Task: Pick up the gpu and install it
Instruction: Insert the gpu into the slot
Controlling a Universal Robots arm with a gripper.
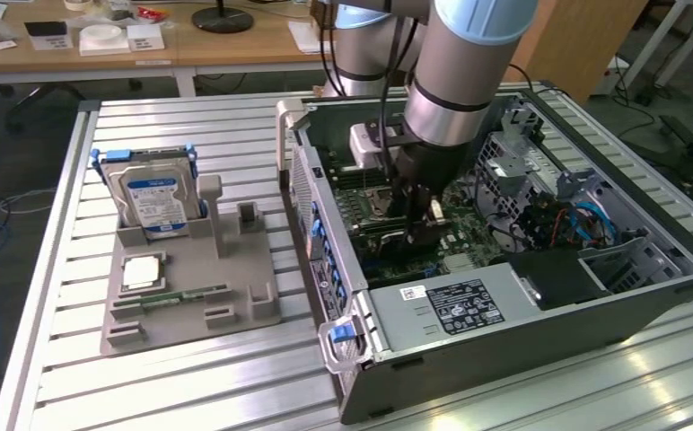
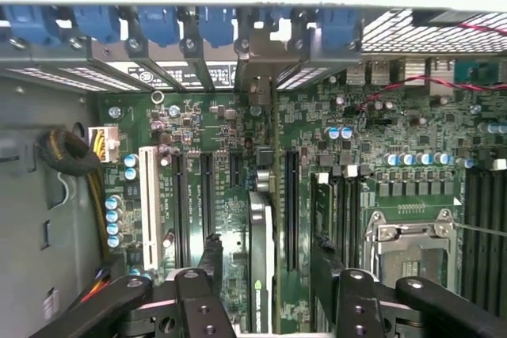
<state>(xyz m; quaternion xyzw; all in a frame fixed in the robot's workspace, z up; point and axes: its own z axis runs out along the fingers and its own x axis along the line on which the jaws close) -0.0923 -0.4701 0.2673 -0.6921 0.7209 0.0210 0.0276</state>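
The gpu point(image 2: 261, 259) stands on edge in a motherboard slot, seen edge-on as a thin dark card with a pale rim. Its end runs toward the case's rear slot openings. My gripper point(image 2: 266, 252) is open, straddling the card. One black finger point(image 2: 211, 255) is on one side and the other finger point(image 2: 323, 263) on the opposite side, both apart from it. In the exterior view my gripper point(image 1: 425, 229) reaches down into the open computer case point(image 1: 503, 310), low over the green motherboard point(image 1: 467, 251).
A grey parts holder point(image 1: 245, 310) on the slatted table carries a silver hard drive point(image 1: 155, 199), a processor chip point(image 1: 143, 271) and a green memory stick point(image 1: 185, 294). Blue slot latches point(image 2: 150, 25), the processor socket point(image 2: 408, 235), memory slots and cable bundles point(image 2: 71, 156) crowd around the card.
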